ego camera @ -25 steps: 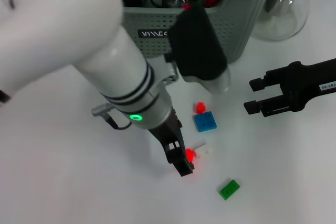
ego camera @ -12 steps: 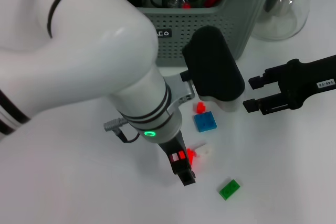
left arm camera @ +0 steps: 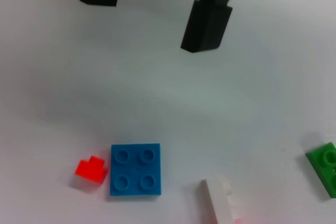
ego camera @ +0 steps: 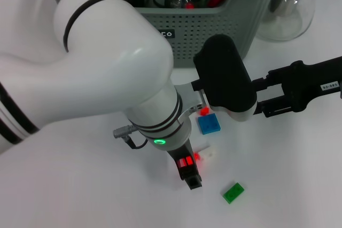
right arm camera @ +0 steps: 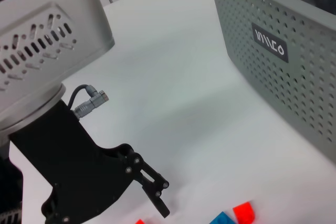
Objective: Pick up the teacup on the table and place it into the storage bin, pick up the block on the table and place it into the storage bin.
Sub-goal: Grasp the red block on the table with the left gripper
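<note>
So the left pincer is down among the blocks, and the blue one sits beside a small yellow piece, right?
Not quite. The small piece beside the blue block is red, not yellow; the left wrist view shows it clearly. The rest holds: in the head view the left pincer is down among the blocks on the table.

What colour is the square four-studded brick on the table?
The square brick is blue, clearest in the left wrist view.
</note>
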Robot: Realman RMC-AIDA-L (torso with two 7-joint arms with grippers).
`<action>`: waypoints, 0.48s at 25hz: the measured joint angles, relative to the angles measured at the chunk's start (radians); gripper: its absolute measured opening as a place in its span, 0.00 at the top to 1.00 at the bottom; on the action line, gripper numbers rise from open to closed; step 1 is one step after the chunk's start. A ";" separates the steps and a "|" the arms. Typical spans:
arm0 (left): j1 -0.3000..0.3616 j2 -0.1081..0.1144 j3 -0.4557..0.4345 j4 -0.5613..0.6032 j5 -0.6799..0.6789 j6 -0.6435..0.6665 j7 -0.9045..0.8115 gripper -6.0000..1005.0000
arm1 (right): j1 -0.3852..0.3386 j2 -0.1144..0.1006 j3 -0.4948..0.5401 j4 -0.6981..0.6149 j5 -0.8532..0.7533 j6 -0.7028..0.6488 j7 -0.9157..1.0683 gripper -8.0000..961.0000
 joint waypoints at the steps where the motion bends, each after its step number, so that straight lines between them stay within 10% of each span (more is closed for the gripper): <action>1: -0.001 0.000 0.000 -0.003 0.001 -0.002 0.000 0.15 | 0.000 0.001 0.000 0.000 0.000 0.000 0.000 0.24; 12: 0.002 0.000 0.050 -0.013 0.032 -0.030 -0.001 0.28 | 0.000 0.002 0.004 0.000 0.004 0.014 -0.004 0.24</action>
